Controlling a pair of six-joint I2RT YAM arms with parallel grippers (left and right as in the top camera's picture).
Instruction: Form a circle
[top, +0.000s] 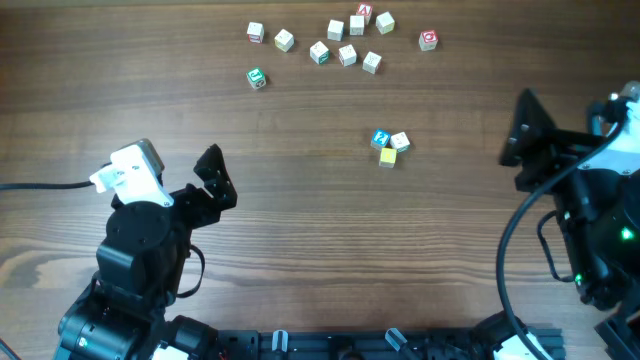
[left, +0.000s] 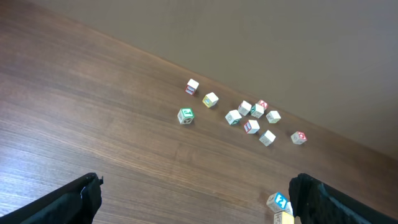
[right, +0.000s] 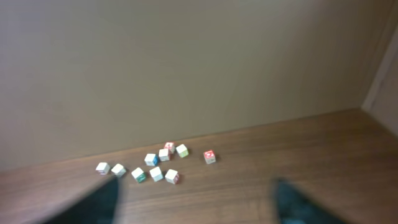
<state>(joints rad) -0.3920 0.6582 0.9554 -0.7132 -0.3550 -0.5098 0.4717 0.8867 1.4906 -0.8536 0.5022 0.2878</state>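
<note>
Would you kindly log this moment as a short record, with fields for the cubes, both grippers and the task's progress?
cluster: blue-faced cube, cream cube and yellow cube, bunched together, apart from the rest
scattered cubes: about eleven, loose along the far side
left gripper: fingers open, empty
right gripper: fingers open, empty
circle: not yet formed

The table (top: 300, 200) under me is dark brown wood with a streaky grain. The small blocks on it are pale wood with printed faces. The blue cube (top: 380, 138), the cream cube (top: 400, 141) and the yellow cube (top: 388, 157) show those colours on top. The green cube (top: 257, 77) has a green-and-white print, and the red cube (top: 428, 40) a red one. My left arm (top: 140, 240) and right arm (top: 590, 220) are black. The camera (top: 130, 168) on the left one is white. The wall (right: 186, 62) is plain beige.
</note>
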